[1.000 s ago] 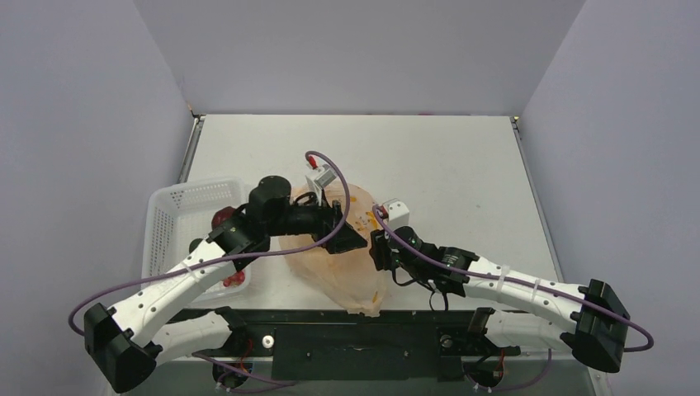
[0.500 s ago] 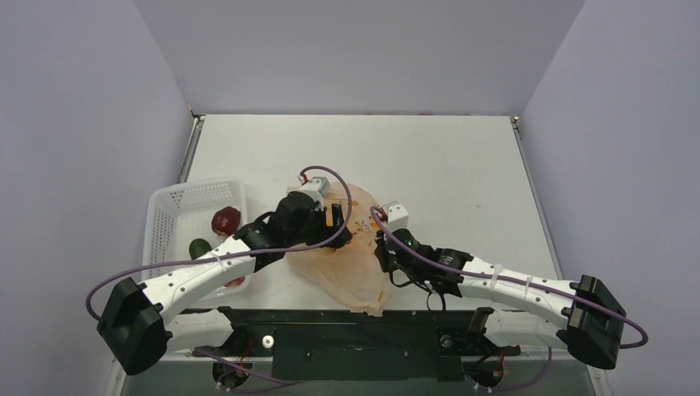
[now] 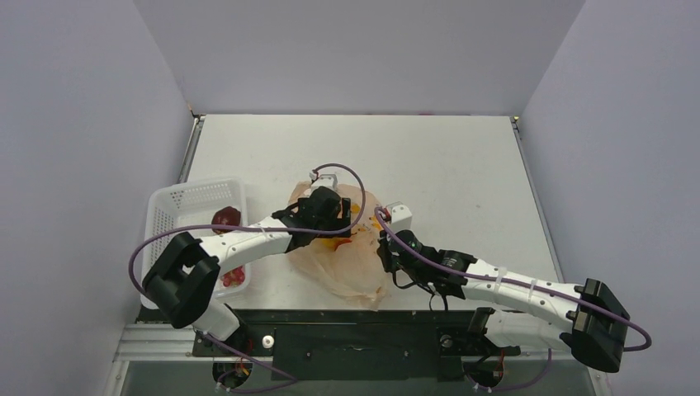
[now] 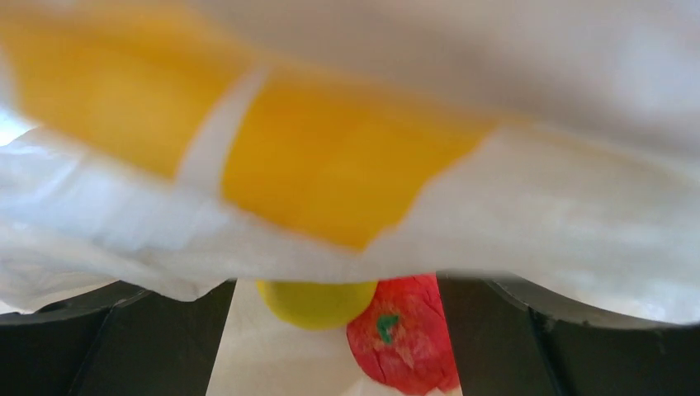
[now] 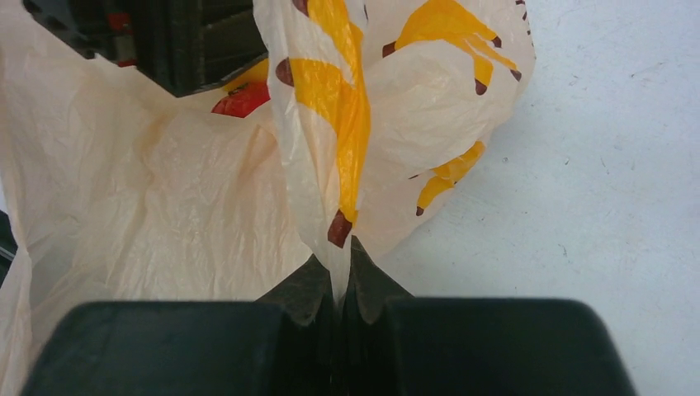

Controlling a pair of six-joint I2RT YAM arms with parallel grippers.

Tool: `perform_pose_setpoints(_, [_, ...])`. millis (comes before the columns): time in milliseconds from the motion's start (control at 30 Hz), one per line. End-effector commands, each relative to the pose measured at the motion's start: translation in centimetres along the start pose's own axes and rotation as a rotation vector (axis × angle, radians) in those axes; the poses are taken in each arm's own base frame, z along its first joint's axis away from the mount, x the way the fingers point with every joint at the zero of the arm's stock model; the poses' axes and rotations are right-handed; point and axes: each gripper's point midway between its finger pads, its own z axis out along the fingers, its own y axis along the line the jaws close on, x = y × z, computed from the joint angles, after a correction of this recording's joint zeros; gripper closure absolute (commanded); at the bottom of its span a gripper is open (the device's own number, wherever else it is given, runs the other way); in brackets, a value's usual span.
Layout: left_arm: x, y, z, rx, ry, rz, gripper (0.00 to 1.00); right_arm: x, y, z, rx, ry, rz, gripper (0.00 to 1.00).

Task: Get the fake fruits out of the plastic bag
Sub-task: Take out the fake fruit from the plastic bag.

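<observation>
The peach-orange plastic bag (image 3: 351, 264) lies crumpled at the near middle of the table. My left gripper (image 3: 337, 221) is pushed into its mouth and stands open. In the left wrist view the bag film (image 4: 528, 223) drapes over the wide-apart fingers (image 4: 99, 346). A bright red fake fruit (image 4: 404, 334) and a yellow-green one (image 4: 318, 301) lie between them, ungripped. My right gripper (image 3: 386, 247) is shut on a fold of the bag (image 5: 330, 165). The red fruit (image 5: 242, 99) also shows in the right wrist view.
A white mesh basket (image 3: 169, 206) stands at the left edge of the table, holding a dark red round fruit (image 3: 224, 219) and a red cluster (image 3: 234, 276). The left arm's forearm crosses over the basket's right side. Grey walls surround the table.
The left arm has come down and pushed its gripper forward into the bag mouth. The right gripper has closed on the bag's film.
</observation>
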Motion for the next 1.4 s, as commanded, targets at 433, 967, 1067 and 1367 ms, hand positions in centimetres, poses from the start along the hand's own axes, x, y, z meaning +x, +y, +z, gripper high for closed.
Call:
perform_pose_setpoints(433, [-0.2, -1.4, 2.4, 0.025, 0.004, 0.048, 0.36, -1.8, -0.4, -0.5, 0.019, -0.08, 0.019, 1.0])
perform_pose_setpoints(967, [-2.1, -2.9, -5.7, 0.235, -0.017, 0.024, 1.0, -2.1, -0.2, -0.1, 0.021, -0.082, 0.011, 1.0])
perform_pose_setpoints(1067, [-1.6, -2.9, -7.0, 0.285, 0.011, 0.006, 1.0, -2.1, -0.1, 0.0, 0.016, -0.082, 0.009, 1.0])
perform_pose_setpoints(1367, [-2.8, -3.8, -11.7, 0.454, 0.023, -0.118, 1.0, -2.3, 0.7, 0.7, -0.002, -0.073, 0.008, 1.0])
